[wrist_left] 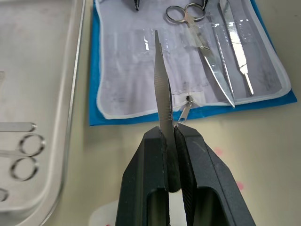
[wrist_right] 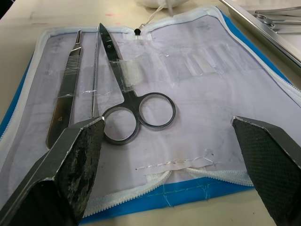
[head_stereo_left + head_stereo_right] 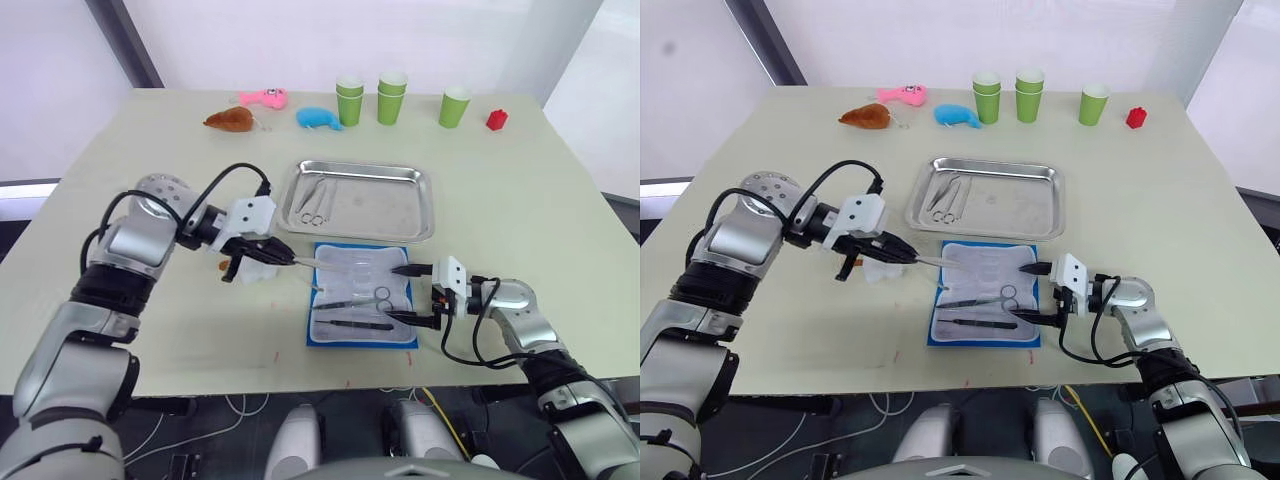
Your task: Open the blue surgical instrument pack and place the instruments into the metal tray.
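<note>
We see the flat blue fabric instrument pack [image 3: 362,295] lying open on the pale table [image 3: 540,200], its pale grey lining up, just in front of the shallow shiny steel tray [image 3: 357,199] and apart from it by a narrow strip of table. Our left gripper [image 3: 281,254] hangs at the pack's left edge with its two black fingers [image 1: 143,188] pressed together on a slim silvery tweezer-like instrument [image 1: 162,99]; the blade sticks out past the fingertips and points across the lining. Our right gripper [image 3: 419,293] sits at the pack's right edge, jaws spread wide, one finger over the near half of the lining and the other over the far half. Between those fingers, on the lining, lie the rings of a pair of steel scissors [image 2: 127,101], and towards the pack's near edge a flat steel scalpel handle [image 2: 66,99] and a thin steel probe [image 2: 95,70], side by side, none touched by the fingers. Inside the tray, at its left end, rest more ring-handled steel tools [image 3: 312,203].
</note>
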Controlling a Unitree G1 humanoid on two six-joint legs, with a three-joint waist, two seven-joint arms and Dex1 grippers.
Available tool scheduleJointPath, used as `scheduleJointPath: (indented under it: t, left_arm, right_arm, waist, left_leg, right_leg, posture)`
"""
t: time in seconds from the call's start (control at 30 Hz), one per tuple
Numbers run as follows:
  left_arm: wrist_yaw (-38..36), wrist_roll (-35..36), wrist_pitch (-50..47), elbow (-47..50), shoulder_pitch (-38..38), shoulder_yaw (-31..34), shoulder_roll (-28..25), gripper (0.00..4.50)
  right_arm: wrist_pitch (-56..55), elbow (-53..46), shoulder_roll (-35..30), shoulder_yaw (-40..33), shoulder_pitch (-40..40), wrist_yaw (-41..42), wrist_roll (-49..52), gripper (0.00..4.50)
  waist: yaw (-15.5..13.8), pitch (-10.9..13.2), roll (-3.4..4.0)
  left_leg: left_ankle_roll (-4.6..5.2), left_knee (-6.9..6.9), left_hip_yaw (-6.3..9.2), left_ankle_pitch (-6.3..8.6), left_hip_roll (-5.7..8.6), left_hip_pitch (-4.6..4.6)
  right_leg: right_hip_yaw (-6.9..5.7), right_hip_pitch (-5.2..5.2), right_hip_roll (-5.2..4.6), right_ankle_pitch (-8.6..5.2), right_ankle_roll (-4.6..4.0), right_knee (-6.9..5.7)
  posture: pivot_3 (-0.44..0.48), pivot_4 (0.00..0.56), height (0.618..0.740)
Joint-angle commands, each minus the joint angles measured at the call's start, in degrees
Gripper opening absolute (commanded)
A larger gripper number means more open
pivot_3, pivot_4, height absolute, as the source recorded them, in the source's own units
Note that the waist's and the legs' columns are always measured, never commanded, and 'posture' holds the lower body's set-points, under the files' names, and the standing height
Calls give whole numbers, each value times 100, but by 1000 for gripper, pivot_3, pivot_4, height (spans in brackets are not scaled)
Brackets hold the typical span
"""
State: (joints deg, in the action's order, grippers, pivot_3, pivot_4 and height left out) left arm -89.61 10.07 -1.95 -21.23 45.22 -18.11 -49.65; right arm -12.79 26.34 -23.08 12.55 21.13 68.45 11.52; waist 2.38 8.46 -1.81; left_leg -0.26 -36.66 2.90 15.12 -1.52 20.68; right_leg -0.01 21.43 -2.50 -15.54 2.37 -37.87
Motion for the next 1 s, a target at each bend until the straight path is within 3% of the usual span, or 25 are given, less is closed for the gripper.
scheduleJointPath:
  t: [0.03,0.4,0.8,1.0]
  left_arm:
    - [304,265,-531,-68,314,485,277,68]
    - [3239,60,-1687,256,203,1245,1758,68]
    - [6304,-542,-3413,559,142,1451,3198,68]
    - [7176,-679,-3927,613,158,1480,3743,68]
  right_arm:
    - [215,639,41,467,-358,-6,-558,4500]
    - [209,697,19,466,-311,34,-574,4500]
    - [242,664,-5,464,-344,108,-559,4500]
    - [277,616,-17,457,-348,120,-538,4500]
  waist:
    - [-5,1,-2]
    - [-2,-12,-25]
    - [-16,-13,-27]
    - [-9,-13,-27]
  left_leg:
    - [0,-1,1,0,-1,0]
    - [0,-8,4,0,-9,0]
    - [-1,-14,8,0,-10,1]
    - [-3,-15,10,0,-8,-1]
  right_leg:
    - [-1,1,2,0,0,-1]
    - [0,0,11,1,3,-6]
    - [-1,-2,13,7,-1,-6]
    - [2,-5,11,8,-2,-6]
  posture:
    - [0,150,739]
    - [0,150,739]
    - [0,150,739]
    - [0,150,739]
